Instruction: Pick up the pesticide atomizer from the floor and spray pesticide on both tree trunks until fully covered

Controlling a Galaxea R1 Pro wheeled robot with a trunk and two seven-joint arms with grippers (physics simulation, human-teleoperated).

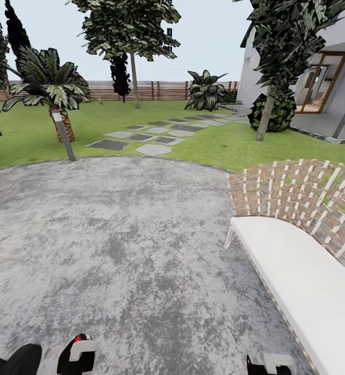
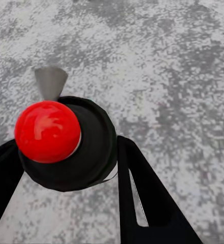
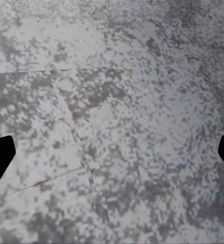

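Low over the rough grey mottled concrete floor [image 1: 120, 245], the left gripper [image 2: 66, 168] has its two black fingers [image 2: 142, 198] clamped on the small dark pesticide atomizer with a red ball top [image 2: 47, 131], whose grey nozzle points forward. The right gripper [image 3: 112, 152] hangs spread wide over the same paving, grasping nothing. A white cushioned bench with a brown woven back [image 1: 303, 281] stands on the floor's right side. Beyond the floor, on the green lawn [image 1: 26, 133], rise two pale-trunked trees [image 1: 135, 78] [image 1: 266, 112], a short palm [image 1: 55, 88], a grey post [image 1: 63, 135], grey stepping stones [image 1: 151, 138] and a brown slat fence [image 1: 157, 89].
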